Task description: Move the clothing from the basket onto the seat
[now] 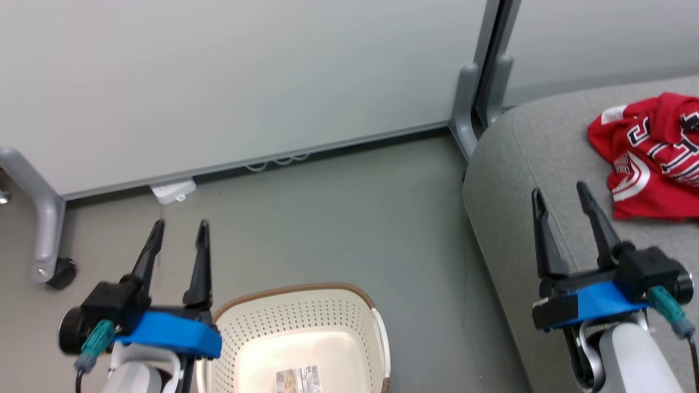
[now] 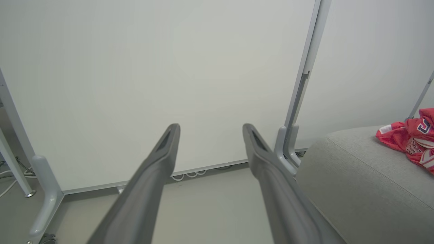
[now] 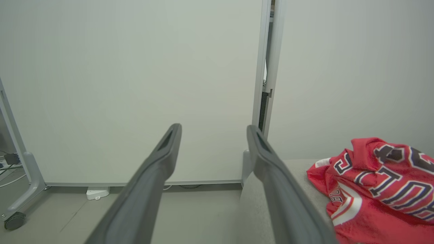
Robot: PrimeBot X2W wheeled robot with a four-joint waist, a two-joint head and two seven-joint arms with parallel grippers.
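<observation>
Both left hand, right hand released; crumpled red clothing, dark lettering, on seat.

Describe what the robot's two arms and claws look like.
Both match. The left claw and right claw each have two long, dark, tapering fingers on a black block, with a bright blue bracket beneath, a teal cable plug at the side, and a pale white forearm.
</observation>
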